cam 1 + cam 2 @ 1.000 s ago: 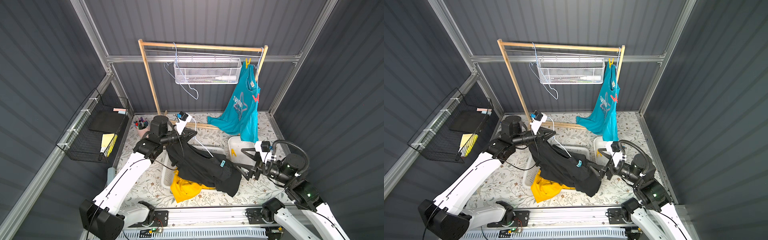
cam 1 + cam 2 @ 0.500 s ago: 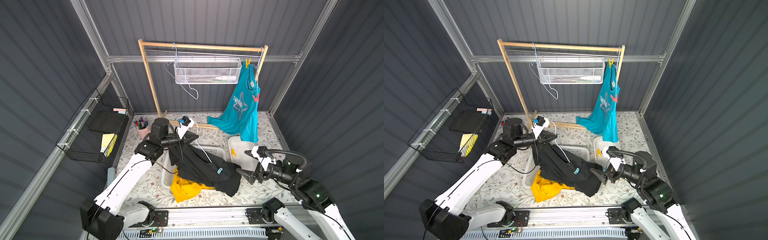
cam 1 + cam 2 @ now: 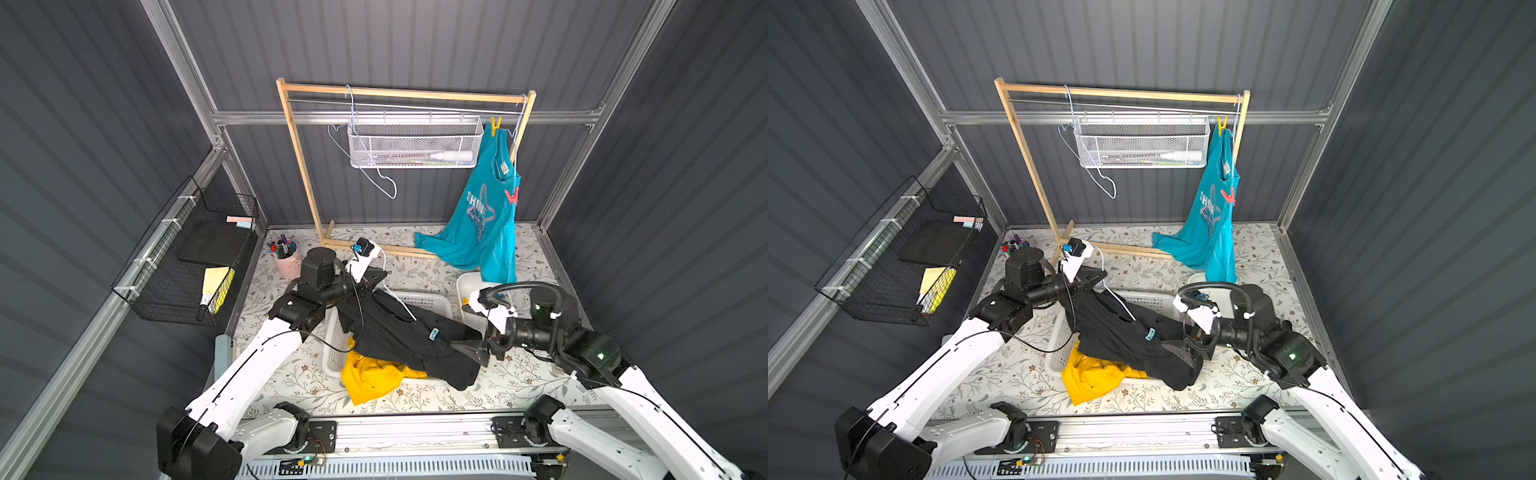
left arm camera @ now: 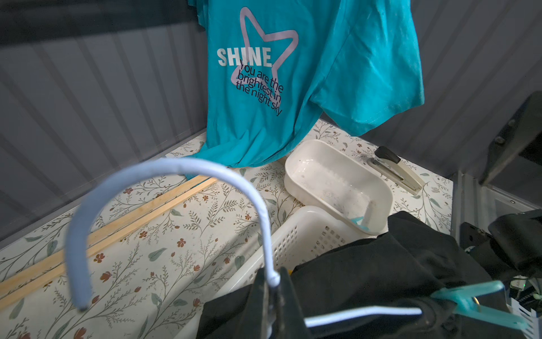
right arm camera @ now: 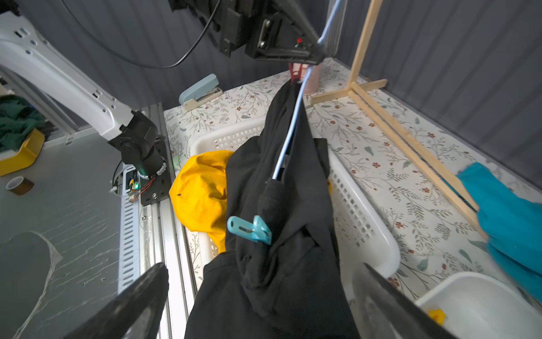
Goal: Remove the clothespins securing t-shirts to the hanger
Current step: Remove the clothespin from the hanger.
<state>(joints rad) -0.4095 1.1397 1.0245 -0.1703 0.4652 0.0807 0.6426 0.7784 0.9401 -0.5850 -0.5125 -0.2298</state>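
My left gripper (image 4: pixel 272 281) is shut on the neck of a pale blue wire hanger (image 4: pixel 164 173) and holds it tilted over the white basket (image 3: pixel 428 299). The black t-shirt (image 3: pixel 399 332) droops from the hanger, and a teal clothespin (image 5: pixel 249 229) is clipped on its lower shoulder. My right gripper (image 5: pixel 261 270) stands open just short of that clothespin (image 3: pixel 433 333), with black cloth between its fingers but not pinched. The yellow t-shirt (image 3: pixel 374 374) lies in the basket. The teal t-shirt (image 3: pixel 482 216) hangs on the rack by a yellow clothespin (image 3: pixel 496 124) and a red clothespin (image 3: pixel 512 195).
A white tray (image 4: pixel 337 182) beside the basket holds loose clothespins. Staplers (image 4: pixel 396 170) lie on the flowered table. The wooden rack (image 3: pixel 299 166) at the back carries a mesh basket (image 3: pixel 415 145) and a bare hanger (image 3: pixel 374 174). A pink pen cup (image 3: pixel 286 257) stands at the back left.
My right gripper, still open, has turned and moved down slightly at the black t-shirt's lower end. My left gripper has lowered the hanger slightly.
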